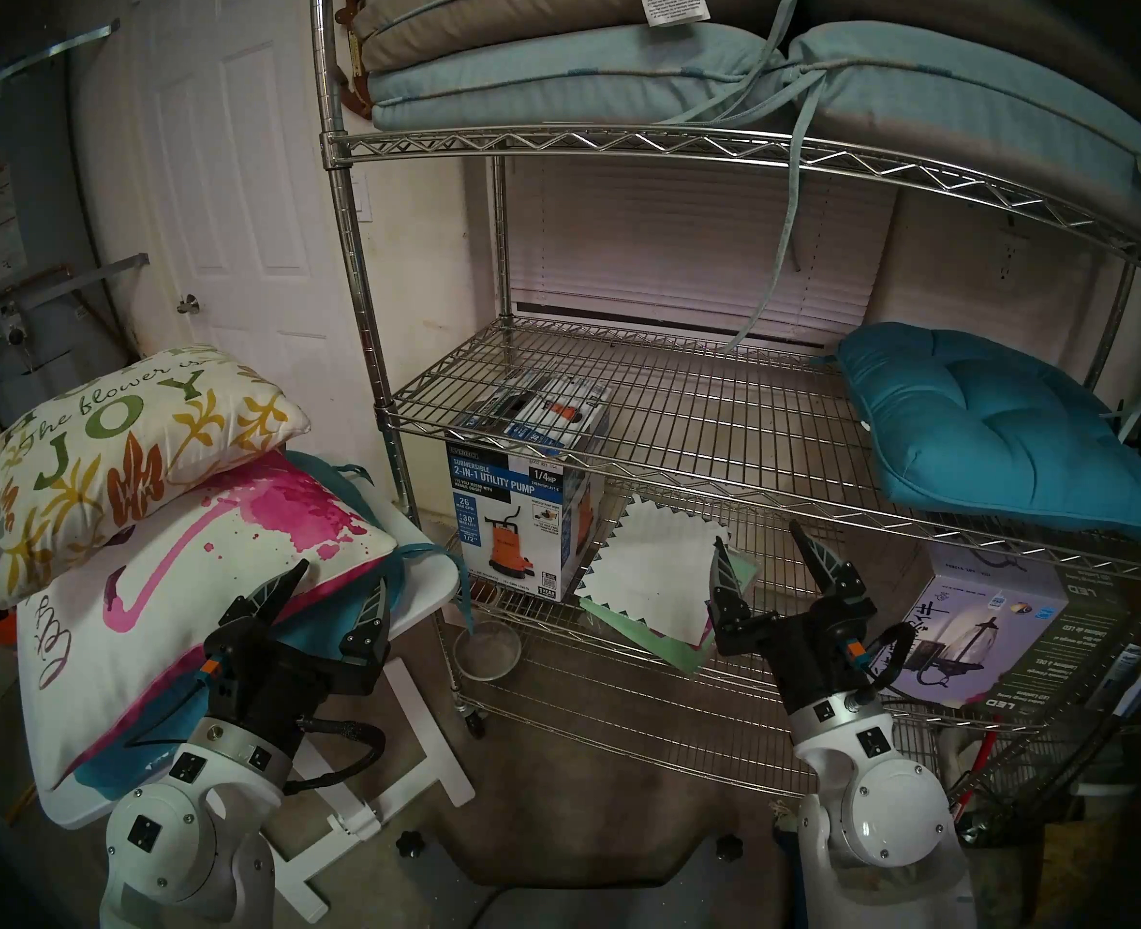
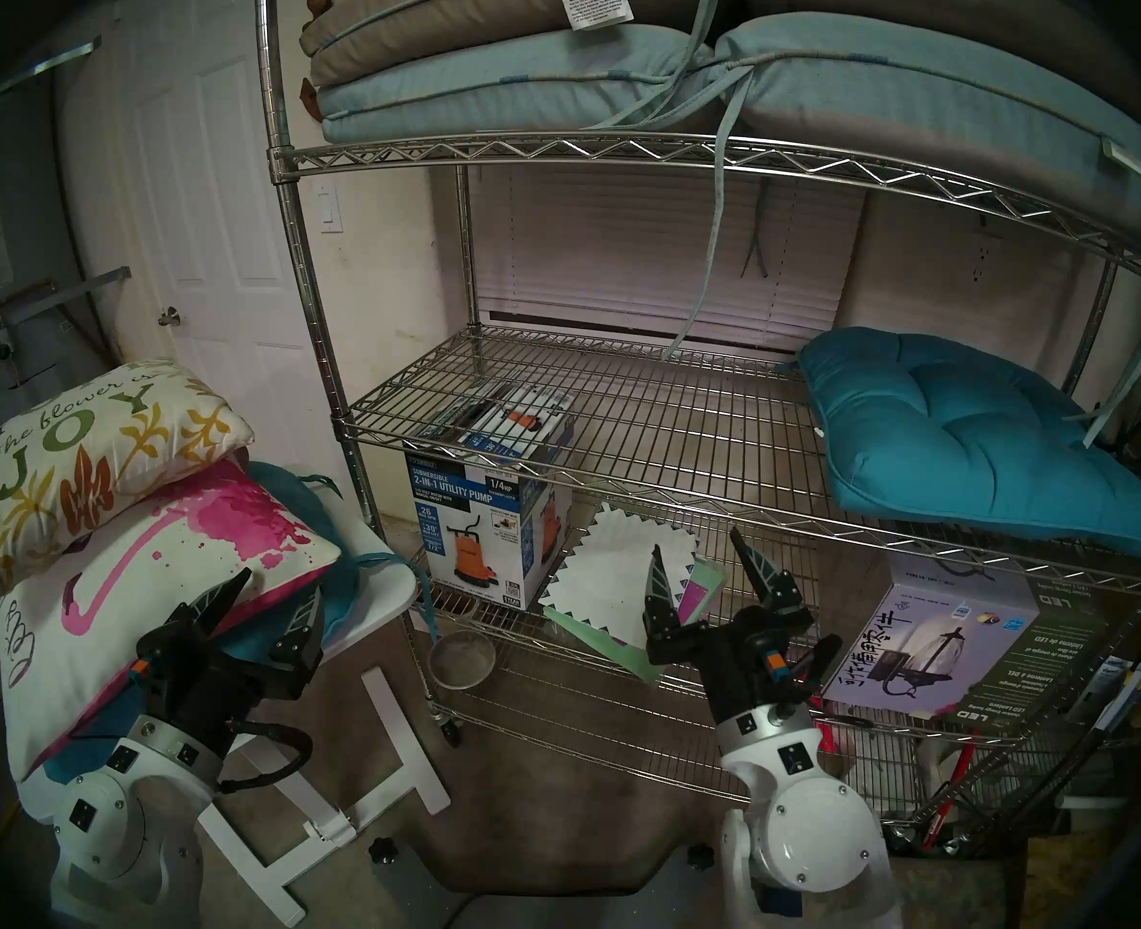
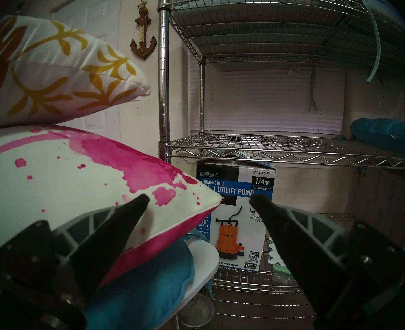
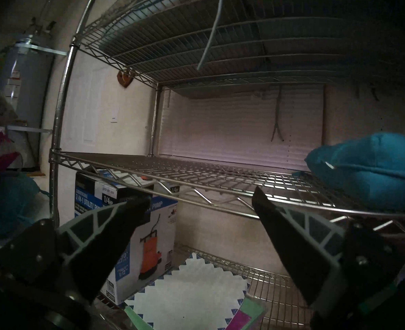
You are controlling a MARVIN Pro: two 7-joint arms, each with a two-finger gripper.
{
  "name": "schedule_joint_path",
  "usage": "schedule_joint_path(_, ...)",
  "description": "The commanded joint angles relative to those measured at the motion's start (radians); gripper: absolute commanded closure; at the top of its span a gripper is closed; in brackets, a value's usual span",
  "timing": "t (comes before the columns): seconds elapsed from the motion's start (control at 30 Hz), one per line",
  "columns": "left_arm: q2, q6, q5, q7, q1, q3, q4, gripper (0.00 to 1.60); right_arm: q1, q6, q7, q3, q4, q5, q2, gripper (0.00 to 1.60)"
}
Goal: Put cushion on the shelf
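The chrome wire shelf stands ahead. A teal tufted cushion lies on the right of its middle tier. On the left, a JOY-print cushion lies on a pink-splashed white cushion, with a teal cushion underneath. My left gripper is open and empty at the pink cushion's near right corner, which sits between the fingers in the left wrist view. My right gripper is open and empty in front of the shelf, just below the middle tier's front edge.
The cushion stack rests on a small white folding table. A utility pump box, zigzag-edged paper sheets and an LED lantern box sit on the lower tier. Long pale-blue cushions fill the top tier, their ties hanging down.
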Motion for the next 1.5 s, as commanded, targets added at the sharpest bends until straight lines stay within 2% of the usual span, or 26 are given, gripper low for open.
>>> schedule_joint_path(0.0, -0.001, -0.003, 0.0, 0.001, -0.002, 0.0, -0.018, 0.0, 0.062, 0.003, -0.009, -0.072, -0.025, -0.046, 0.034, 0.0)
schedule_joint_path(0.43, -0.001, -0.003, 0.0, 0.0, -0.002, 0.0, -0.017, 0.0, 0.205, 0.007, -0.024, -0.189, -0.014, -0.18, 0.084, 0.0)
schedule_joint_path(0.5, -0.001, -0.003, 0.0, 0.0, -0.003, 0.0, -0.017, 0.0, 0.208, 0.015, -0.029, -0.21, -0.02, -0.193, 0.093, 0.0)
schedule_joint_path(0.57, -0.001, -0.003, 0.0, 0.0, -0.002, 0.0, -0.017, 0.0, 0.26, 0.021, -0.033, -0.238, 0.006, -0.22, 0.099, 0.0)
schedule_joint_path(0.6, -0.001, -0.003, 0.0, 0.0, -0.003, 0.0, -0.017, 0.0, 0.235, 0.023, -0.039, -0.247, -0.013, -0.228, 0.106, 0.0)
schedule_joint_path(0.9, -0.001, -0.003, 0.0, 0.0, -0.003, 0.0, -0.016, 0.0, 0.331, 0.053, -0.062, -0.344, 0.024, -0.305, 0.128, 0.0)
schedule_joint_path(1.03, -0.001, -0.003, 0.0, 0.0, -0.003, 0.0, -0.016, 0.0, 0.392, 0.069, -0.059, -0.377, 0.046, -0.328, 0.124, 0.0)
schedule_joint_path(1.1, -0.001, -0.003, 0.0, -0.001, -0.003, 0.0, -0.016, 0.0, 0.389, 0.07, -0.06, -0.386, 0.041, -0.34, 0.128, 0.0)
schedule_joint_path(1.2, -0.001, -0.003, 0.0, -0.001, -0.003, 0.0, -0.016, 0.0, 0.43, 0.075, -0.06, -0.409, 0.069, -0.359, 0.123, 0.0)
schedule_joint_path(1.47, -0.001, -0.004, -0.001, -0.001, -0.004, 0.0, -0.015, 0.0, 0.514, 0.073, -0.053, -0.436, 0.127, -0.404, 0.097, 0.0)
